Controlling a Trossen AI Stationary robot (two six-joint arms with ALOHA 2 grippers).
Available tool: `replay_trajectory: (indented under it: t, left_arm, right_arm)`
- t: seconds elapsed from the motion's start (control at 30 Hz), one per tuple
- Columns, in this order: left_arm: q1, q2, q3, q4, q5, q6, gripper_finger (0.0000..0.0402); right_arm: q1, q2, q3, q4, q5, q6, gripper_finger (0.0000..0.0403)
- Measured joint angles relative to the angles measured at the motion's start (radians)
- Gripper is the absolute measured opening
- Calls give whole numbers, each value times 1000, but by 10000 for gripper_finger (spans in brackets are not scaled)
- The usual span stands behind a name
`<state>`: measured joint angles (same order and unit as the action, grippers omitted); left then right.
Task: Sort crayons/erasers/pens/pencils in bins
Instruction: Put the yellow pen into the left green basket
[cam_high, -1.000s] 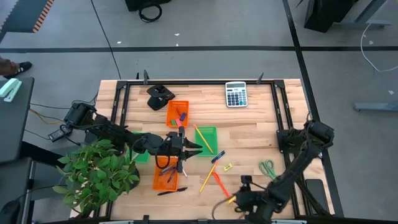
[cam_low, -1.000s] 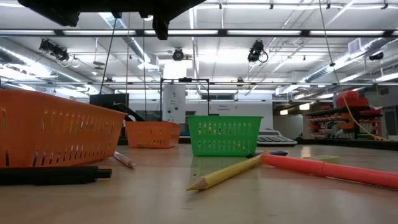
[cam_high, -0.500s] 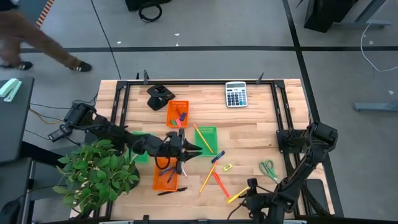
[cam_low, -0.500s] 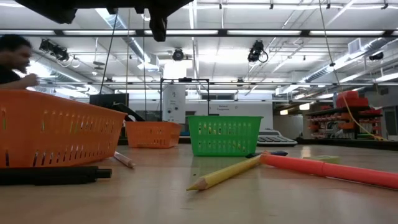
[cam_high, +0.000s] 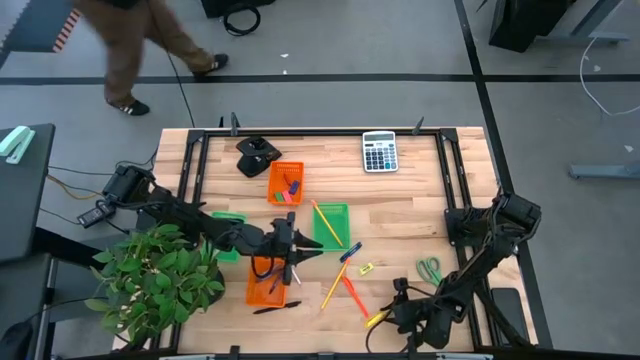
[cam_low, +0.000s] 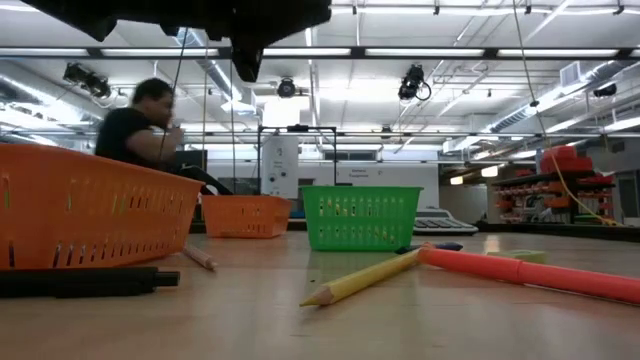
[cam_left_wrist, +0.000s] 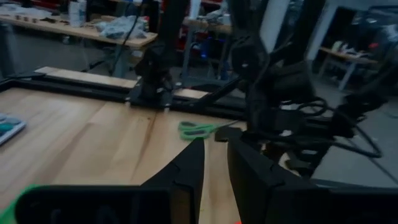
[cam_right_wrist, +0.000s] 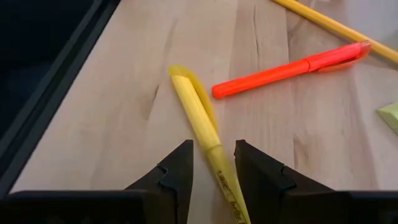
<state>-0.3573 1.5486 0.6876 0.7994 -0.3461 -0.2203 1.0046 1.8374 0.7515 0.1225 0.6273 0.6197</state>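
Observation:
My right gripper (cam_right_wrist: 214, 163) hangs open near the table's near right corner. It points slantwise down, one finger on either side of a thick yellow stick (cam_right_wrist: 194, 109) without touching it. The stick lies flat on the wood (cam_high: 376, 319). An orange-red highlighter (cam_right_wrist: 286, 67) lies just beyond it. My left gripper (cam_high: 318, 243) points level over mid-table, beside the near orange bin (cam_high: 265, 285). Its fingers (cam_left_wrist: 193, 168) stand narrowly open with nothing seen between them. A green bin (cam_high: 332, 225) holds a pencil. The far orange bin (cam_high: 286, 182) holds erasers.
A second green bin (cam_high: 228, 246) shows partly under my left arm. Loose on the wood lie a yellow pencil (cam_high: 333, 287), a blue pen (cam_high: 350, 252), a yellow eraser (cam_high: 366, 268), a black pen (cam_high: 275, 308) and green scissors (cam_high: 430, 270). A calculator (cam_high: 379, 152) sits far back, a plant (cam_high: 160, 275) near left.
My right gripper has come down toward the yellow stick near the table's near edge, tipping as it sank, its fingers still apart. A person has walked past beyond the table's far side.

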Motion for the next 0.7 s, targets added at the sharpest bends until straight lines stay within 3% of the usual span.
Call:
replay_trajectory:
  t: [0.27,0.47,0.7]
  left_arm:
    - [10,0,0,-57,-33,4,80]
    - [14,0,0,-124,-163,-9,73]
    - [14,0,0,-132,-174,-5,70]
  right_arm:
    - [-1,0,-29,15,-4,-33,125]
    - [-3,-4,-68,35,19,-34,125]
    - [-19,-5,-124,118,20,-61,125]
